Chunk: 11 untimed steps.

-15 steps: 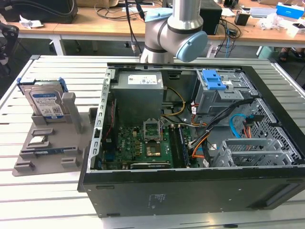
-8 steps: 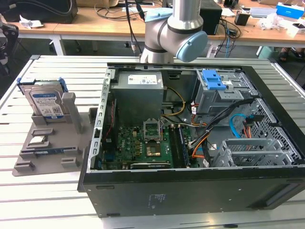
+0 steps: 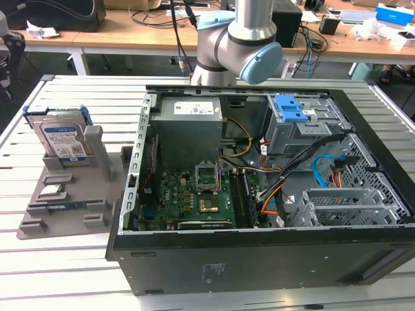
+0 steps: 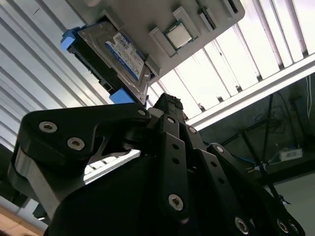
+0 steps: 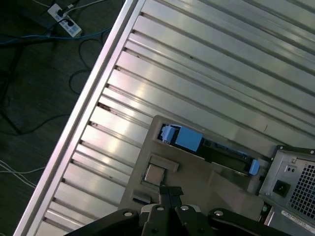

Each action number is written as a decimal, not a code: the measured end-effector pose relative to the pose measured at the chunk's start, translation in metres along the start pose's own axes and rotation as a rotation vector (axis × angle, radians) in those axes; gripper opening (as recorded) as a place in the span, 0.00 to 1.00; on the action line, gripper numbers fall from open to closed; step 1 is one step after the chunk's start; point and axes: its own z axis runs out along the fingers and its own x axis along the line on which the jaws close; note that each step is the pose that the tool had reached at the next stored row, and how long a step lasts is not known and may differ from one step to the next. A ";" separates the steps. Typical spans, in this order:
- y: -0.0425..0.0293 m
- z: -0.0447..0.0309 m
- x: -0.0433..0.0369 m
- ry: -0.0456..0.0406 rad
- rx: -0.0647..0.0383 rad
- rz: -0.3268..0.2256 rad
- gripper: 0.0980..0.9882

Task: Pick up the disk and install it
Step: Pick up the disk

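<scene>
Gripper (image 4: 165,101) is seen with fingertips brought together and nothing clamped between them, in both wrist views (image 5: 169,191). It is judged to be hovering above the grey fixture (image 3: 68,220), apart from the parts on it. Nothing has been picked yet.

The disk (image 3: 63,139) is found at the exterior view's left, mid-height in the frame. It is stood on edge in a slot of the fixture, label face out, with a blue bracket along its edges. In the second wrist view the disk (image 4: 120,54) is seen label side on. In the first wrist view the disk (image 5: 206,147) is seen edge-on.

A small square chip (image 3: 50,190) is seated on the same fixture, just in front of the disk. The open computer case (image 3: 259,259) is set at frame centre and right. Its drive cage with blue latch (image 3: 292,110) lies at upper right. The arm (image 3: 237,39) is seen at top centre.

Handling, as judged:
- The body is expected to be rigid metal, dense for its size and shock-sensitive.
- The flat faces are taken as smooth and slip-prone.
- Hold is best taken across the exposed upper portion, squarely, with the fingers closed on the two flat faces.
- The plastic bracket is assumed to be flexible, so it should not be relied on alone.
</scene>
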 end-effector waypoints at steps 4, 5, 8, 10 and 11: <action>0.0000 0.0000 0.0000 0.0019 -0.001 -0.042 0.01; 0.0000 0.0000 0.0000 0.0022 -0.001 -0.049 0.01; 0.0000 0.0000 0.0000 0.0039 -0.002 -0.086 0.01; 0.0000 0.0000 0.0000 0.0050 -0.003 -0.111 0.01; 0.0000 0.0000 0.0000 0.0054 -0.003 -0.120 0.01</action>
